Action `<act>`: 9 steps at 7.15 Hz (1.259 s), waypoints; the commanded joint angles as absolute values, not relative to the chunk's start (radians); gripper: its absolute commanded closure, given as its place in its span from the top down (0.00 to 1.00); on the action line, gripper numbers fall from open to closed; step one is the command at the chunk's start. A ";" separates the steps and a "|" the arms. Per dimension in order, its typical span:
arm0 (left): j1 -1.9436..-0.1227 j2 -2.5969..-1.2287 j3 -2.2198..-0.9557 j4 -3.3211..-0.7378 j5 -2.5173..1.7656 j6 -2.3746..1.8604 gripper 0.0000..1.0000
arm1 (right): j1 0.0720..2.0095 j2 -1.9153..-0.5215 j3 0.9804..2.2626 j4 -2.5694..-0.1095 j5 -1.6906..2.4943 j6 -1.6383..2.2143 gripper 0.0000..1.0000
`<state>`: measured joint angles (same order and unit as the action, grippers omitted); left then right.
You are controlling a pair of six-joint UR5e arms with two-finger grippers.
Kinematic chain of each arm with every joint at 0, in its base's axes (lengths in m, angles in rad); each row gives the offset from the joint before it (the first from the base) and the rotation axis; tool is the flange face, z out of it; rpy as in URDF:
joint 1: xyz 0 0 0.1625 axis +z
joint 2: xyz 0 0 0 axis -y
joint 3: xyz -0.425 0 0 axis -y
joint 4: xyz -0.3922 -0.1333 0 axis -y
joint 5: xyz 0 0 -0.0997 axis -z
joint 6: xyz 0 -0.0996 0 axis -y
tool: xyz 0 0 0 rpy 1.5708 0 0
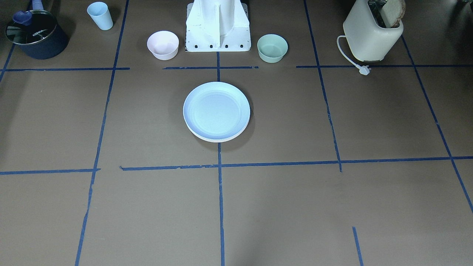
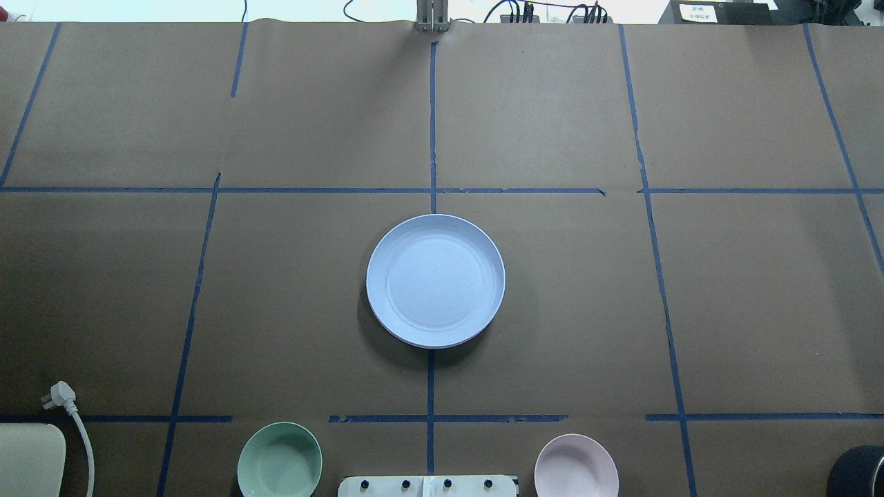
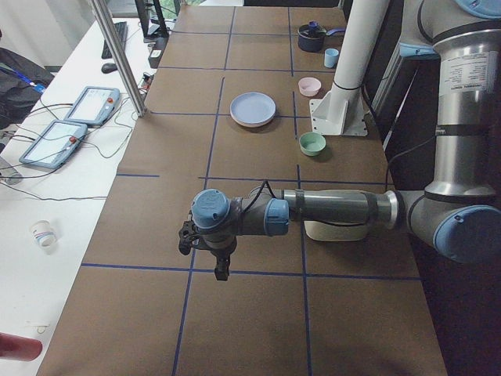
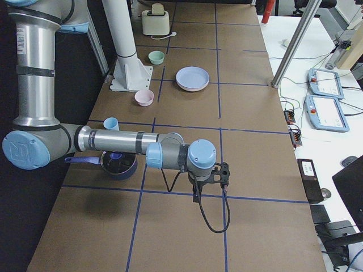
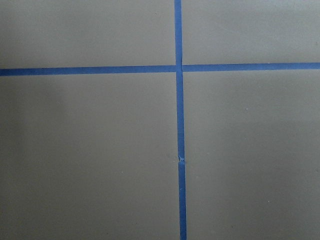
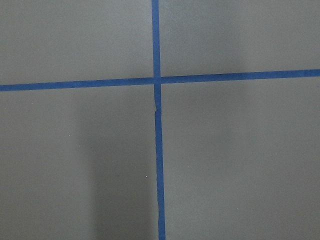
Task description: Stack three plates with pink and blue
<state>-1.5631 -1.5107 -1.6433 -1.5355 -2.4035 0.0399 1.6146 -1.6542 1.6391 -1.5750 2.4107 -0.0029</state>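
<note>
Overhead exterior shows the blue plate [image 2: 435, 279] atop the stack [image 1: 218, 140] — left gripper [image 3: 221, 272] and right gripper [image 4: 196, 197]: finger spread cannot be told.

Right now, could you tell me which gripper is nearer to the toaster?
Left. The left gripper hangs over the table end with the toaster; the right gripper hangs over the opposite end, by the dark pot.

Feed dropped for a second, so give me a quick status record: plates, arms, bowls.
plates: blue plate on top, paler rims showing beneath, centre of table
left arm: at table end, far from plates; jaws cannot tell
right arm: same, opposite table end
bowls: pink bowl and green bowl beside robot base, apart from plates
</note>
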 commanded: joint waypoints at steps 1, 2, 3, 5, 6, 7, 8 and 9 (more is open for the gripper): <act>-1.563 -1.509 -1.641 -1.536 -2.402 0.038 1.00 | 1.615 -1.664 1.641 -1.566 2.410 -0.005 1.00; -1.563 -1.509 -1.641 -1.536 -2.404 0.038 1.00 | 1.615 -1.663 1.641 -1.566 2.410 -0.005 1.00; -1.565 -1.509 -1.640 -1.536 -2.404 0.043 1.00 | 1.614 -1.663 1.641 -1.566 2.411 -0.005 1.00; -1.563 -1.509 -1.637 -1.537 -2.404 0.046 1.00 | 1.614 -1.663 1.643 -1.566 2.411 -0.003 1.00; -1.563 -1.505 -1.635 -1.537 -2.402 0.054 1.00 | 1.614 -1.661 1.641 -1.566 2.411 -0.003 1.00; -1.565 -1.503 -1.629 -1.539 -2.402 0.078 1.00 | 1.614 -1.661 1.641 -1.566 2.411 -0.003 1.00; -1.565 -1.500 -1.617 -1.539 -2.402 0.101 1.00 | 1.615 -1.661 1.643 -1.566 2.411 -0.003 1.00; -1.565 -1.500 -1.605 -1.543 -2.402 0.103 1.00 | 1.614 -1.661 1.643 -1.566 2.411 -0.002 1.00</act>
<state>-1.5644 -1.5015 -1.6184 -1.5396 -2.4023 0.0913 1.6142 -1.6614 1.6422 -1.5662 2.4114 -0.0027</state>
